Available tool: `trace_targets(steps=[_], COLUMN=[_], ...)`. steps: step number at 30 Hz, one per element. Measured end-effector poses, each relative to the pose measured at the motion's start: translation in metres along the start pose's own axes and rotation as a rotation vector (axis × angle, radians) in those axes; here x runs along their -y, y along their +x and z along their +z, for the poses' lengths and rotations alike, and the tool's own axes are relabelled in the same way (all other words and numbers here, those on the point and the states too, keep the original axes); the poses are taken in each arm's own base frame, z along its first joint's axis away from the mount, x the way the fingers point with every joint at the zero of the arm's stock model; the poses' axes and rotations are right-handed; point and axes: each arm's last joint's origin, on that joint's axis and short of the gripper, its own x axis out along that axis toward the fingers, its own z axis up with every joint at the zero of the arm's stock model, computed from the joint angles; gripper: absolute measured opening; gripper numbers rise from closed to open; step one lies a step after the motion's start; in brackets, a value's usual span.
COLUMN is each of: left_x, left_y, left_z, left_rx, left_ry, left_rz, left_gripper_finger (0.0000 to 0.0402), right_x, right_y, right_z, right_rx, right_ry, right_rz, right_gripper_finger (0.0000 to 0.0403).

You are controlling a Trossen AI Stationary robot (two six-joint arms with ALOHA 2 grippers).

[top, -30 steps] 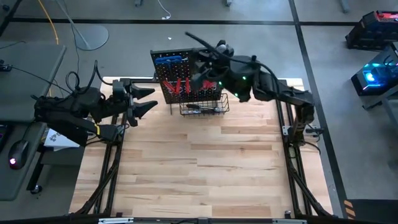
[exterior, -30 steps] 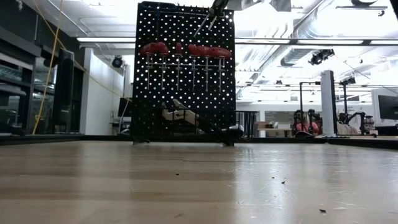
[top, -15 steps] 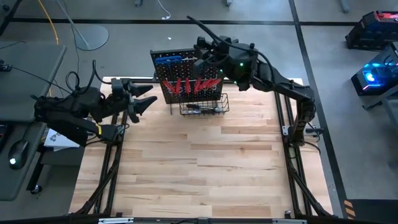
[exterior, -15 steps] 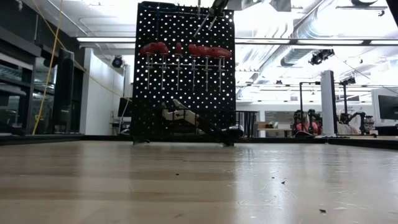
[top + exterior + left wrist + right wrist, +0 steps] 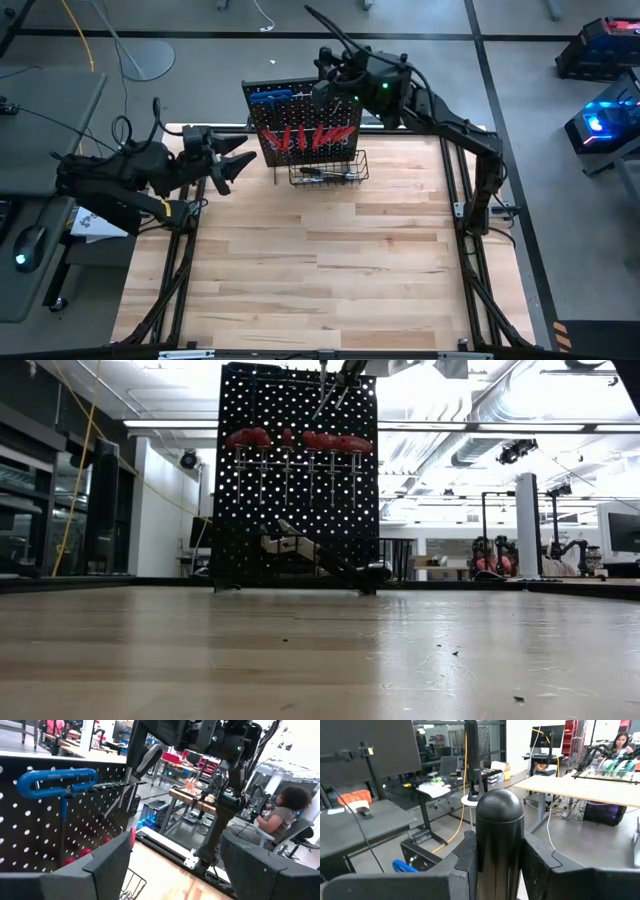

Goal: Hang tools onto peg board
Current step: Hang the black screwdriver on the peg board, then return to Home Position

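Overhead: black peg board (image 5: pixel 300 125) upright at table's (image 5: pixel 320 270) 12 o'clock edge, red-handled screwdrivers (image 5: pixel 305 137) hung in a row, blue T-handle key (image 5: pixel 270 97) above them, wire basket (image 5: pixel 328 168) at base holding more tools. Right end effector (image 5: pixel 328 80) above board's top edge, at its 1 o'clock, clenched around a black-handled screwdriver (image 5: pixel 499 832). Left end effector (image 5: pixel 232 160) at board's 9 o'clock, fingers spread, grasping nothing.
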Motion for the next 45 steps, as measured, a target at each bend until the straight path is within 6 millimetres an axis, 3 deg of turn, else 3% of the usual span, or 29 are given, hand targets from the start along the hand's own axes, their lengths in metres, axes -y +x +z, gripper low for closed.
trace_targets(steps=[14, 16, 21, 24, 45], left_x=[0.004, 0.004, 0.004, 0.004, -0.004], left_y=[0.008, 0.008, 0.008, 0.007, -0.006], left_z=[-0.006, -0.006, -0.006, -0.006, 0.005], left_rx=[-0.021, -0.021, -0.022, -0.020, 0.030], left_ry=[-0.009, -0.009, -0.008, -0.010, 0.036], left_rz=[0.013, 0.013, 0.013, 0.012, 0.035], left_gripper_finger=[0.0284, 0.0284, 0.0284, 0.0284, 0.0284], right_x=[-0.002, -0.002, -0.005, -0.004, 0.011], right_y=[0.017, 0.017, 0.021, 0.019, -0.003], right_z=[-0.017, -0.017, -0.026, -0.026, -0.003], right_rx=[-0.061, -0.063, -0.111, -0.117, -0.067], right_ry=[-0.045, -0.042, -0.029, -0.006, -0.085], right_rz=[-0.002, -0.002, 0.010, 0.007, -0.065], right_gripper_finger=[0.0091, 0.0116, 0.0225, 0.0253, 0.0263])
